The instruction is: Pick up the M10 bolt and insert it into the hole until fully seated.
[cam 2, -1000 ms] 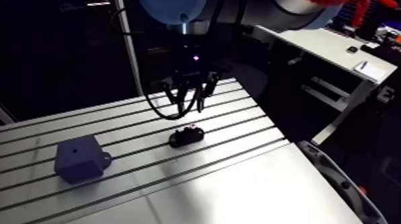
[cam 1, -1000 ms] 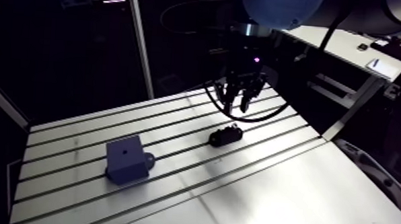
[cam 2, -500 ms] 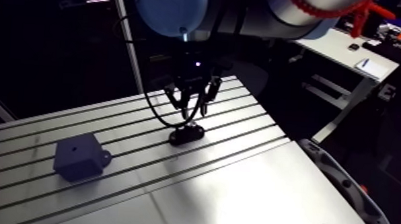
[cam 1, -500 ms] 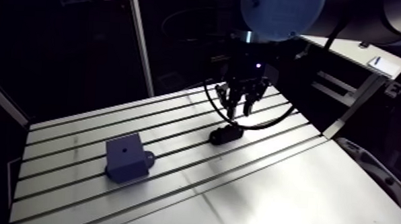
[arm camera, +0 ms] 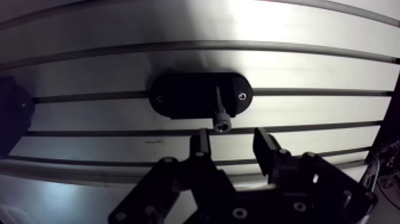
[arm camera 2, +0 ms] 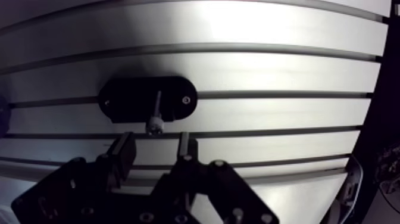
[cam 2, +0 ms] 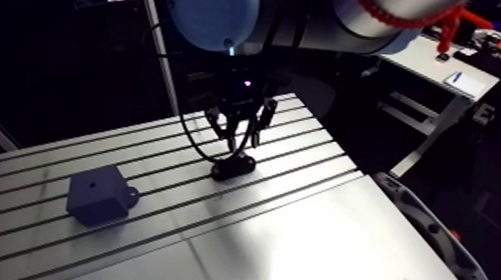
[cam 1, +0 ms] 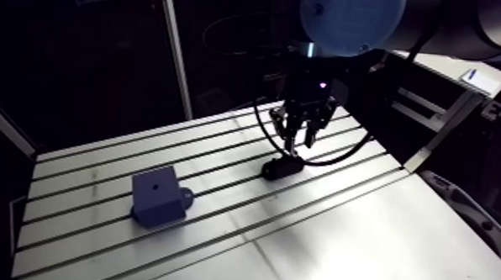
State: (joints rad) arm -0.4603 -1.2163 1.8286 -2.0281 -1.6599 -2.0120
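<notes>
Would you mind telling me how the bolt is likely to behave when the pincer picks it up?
The bolt looks like a slim metal rod, so it is probably stiff and light. Its round shank could slip or swivel in the open pincer. It stands upright in the black holder, so it should lift out without rolling.

Bolt [arm camera 2: 156,112] in black holder [arm camera 2: 128,98] ahead of gripper [arm camera 2: 154,143] (fingers [arm camera 2: 123,152] apart).

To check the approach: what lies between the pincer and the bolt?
Nothing: the wrist view shows only free space between pincer and bolt.

Bolt [arm camera: 221,111] in holder [arm camera: 178,95] on table [arm camera: 309,74]
</notes>
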